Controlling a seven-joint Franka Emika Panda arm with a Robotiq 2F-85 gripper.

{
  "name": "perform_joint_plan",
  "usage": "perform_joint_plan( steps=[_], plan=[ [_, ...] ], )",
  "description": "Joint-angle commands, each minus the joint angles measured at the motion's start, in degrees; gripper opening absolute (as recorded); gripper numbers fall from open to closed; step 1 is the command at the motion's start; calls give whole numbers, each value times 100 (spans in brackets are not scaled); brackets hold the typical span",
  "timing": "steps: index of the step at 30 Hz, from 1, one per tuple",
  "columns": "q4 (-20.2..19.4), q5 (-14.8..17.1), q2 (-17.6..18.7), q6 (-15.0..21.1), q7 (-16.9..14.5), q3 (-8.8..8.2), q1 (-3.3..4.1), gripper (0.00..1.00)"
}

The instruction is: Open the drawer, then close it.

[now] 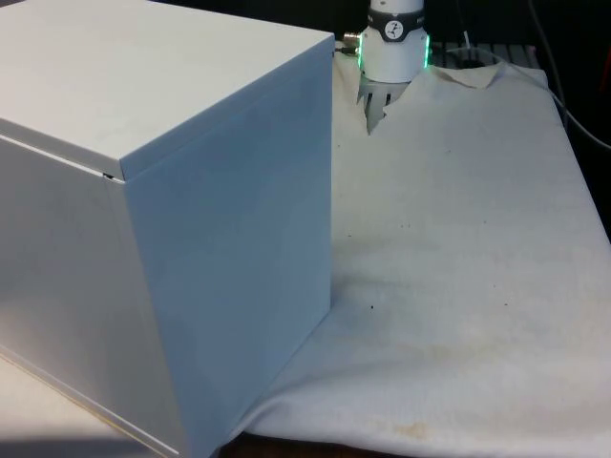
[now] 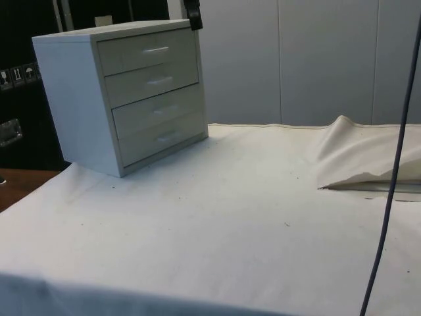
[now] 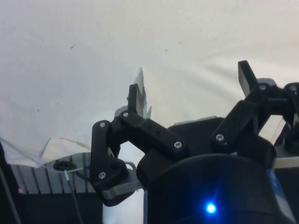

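A white chest of drawers (image 2: 112, 99) stands on the cloth at the side view's left. All of its drawers sit flush and shut; the top drawer (image 2: 148, 51) has a small white handle (image 2: 156, 49). In the front view the chest (image 1: 172, 219) turns its plain back and side to the camera. My gripper (image 2: 193, 18) hangs high, just above the chest's top front corner, apart from any handle. In the wrist view the gripper (image 3: 190, 86) is open over bare cloth, with its black fingers (image 3: 135, 98) spread wide and nothing between them.
The cloth is bunched into a raised fold (image 2: 358, 155) at the side view's right. A thin cable (image 2: 393, 184) hangs down there too. The robot's base (image 1: 393, 48) stands at the far table end, beside the chest in the front view.
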Motion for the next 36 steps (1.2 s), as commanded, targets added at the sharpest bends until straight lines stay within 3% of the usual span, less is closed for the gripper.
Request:
perform_joint_plan(
  steps=[1,8,9,12,17,36],
  plan=[
    [-63,-97,-63,132,-17,6,-11,100],
    [-132,-269,-80,401,-166,-23,-46,100],
    [-80,-195,-29,304,-178,-29,-40,100],
    [-195,-350,-86,579,-229,-29,-57,100],
    [-269,-384,-86,745,-367,-34,-57,100],
    [-252,-355,-74,739,-1232,-34,-52,100]
  ],
)
